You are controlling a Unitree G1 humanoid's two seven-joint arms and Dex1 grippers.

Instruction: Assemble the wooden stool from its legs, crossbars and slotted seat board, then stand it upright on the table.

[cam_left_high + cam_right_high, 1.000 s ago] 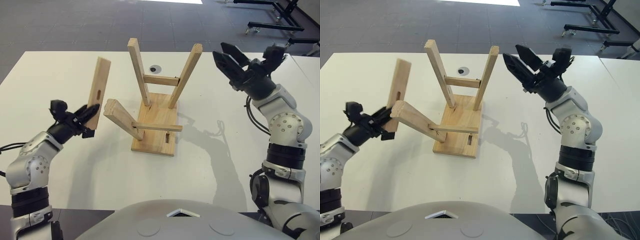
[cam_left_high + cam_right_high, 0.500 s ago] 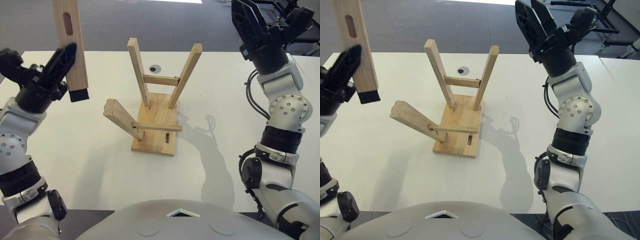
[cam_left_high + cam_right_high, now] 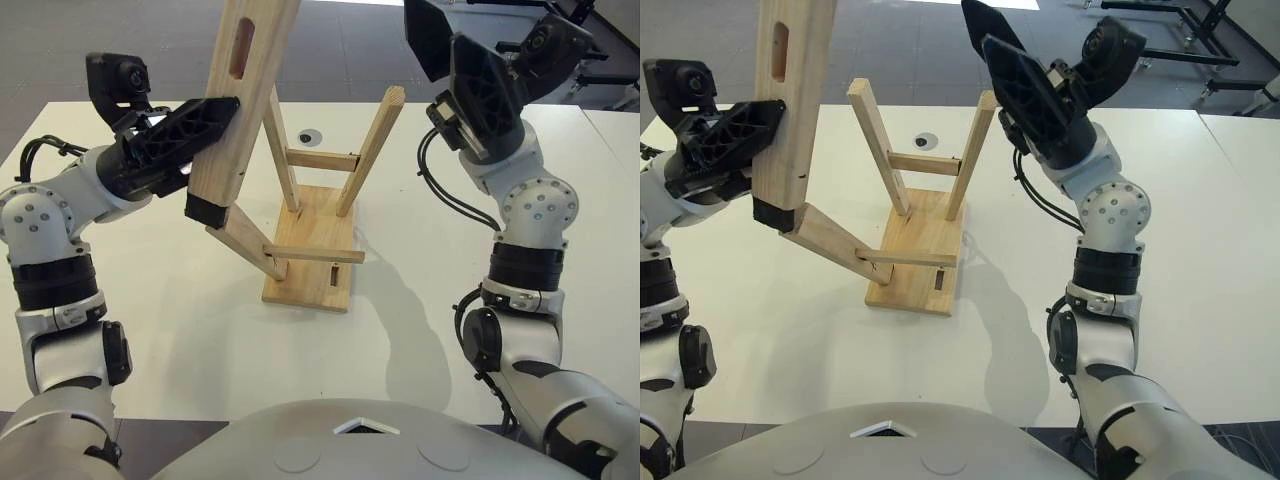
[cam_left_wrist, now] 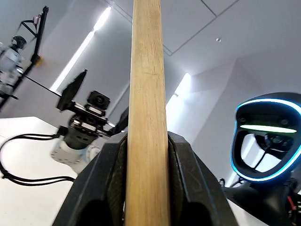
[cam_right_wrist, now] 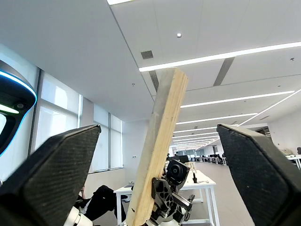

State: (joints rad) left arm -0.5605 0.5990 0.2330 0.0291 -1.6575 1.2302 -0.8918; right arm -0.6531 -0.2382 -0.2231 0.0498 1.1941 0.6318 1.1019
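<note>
Flat on the tabletop, seat board with two legs and a crossbar standing up, third leg leaning out to its left. Above-left of the seat board, loose slotted leg near upright, clamped near its lower end in the left gripper, arm bent. Above-right of it, right gripper high up, spread wide, empty.

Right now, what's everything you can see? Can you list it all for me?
table: 1, white, under everything.
seat board: 1, light wood, flat mid-table.
upright legs: 2, light wood, standing on the seat board, joined by a crossbar.
leaning leg: 1, light wood, tilted at the board's left, carrying another crossbar.
loose leg: 1, light wood, high over the table's left.
round fitting: 1, dark, behind the board.
left jaws: 1 pair, black, shut on the loose leg.
right jaws: 1 pair, black, open, high on the right.
</note>
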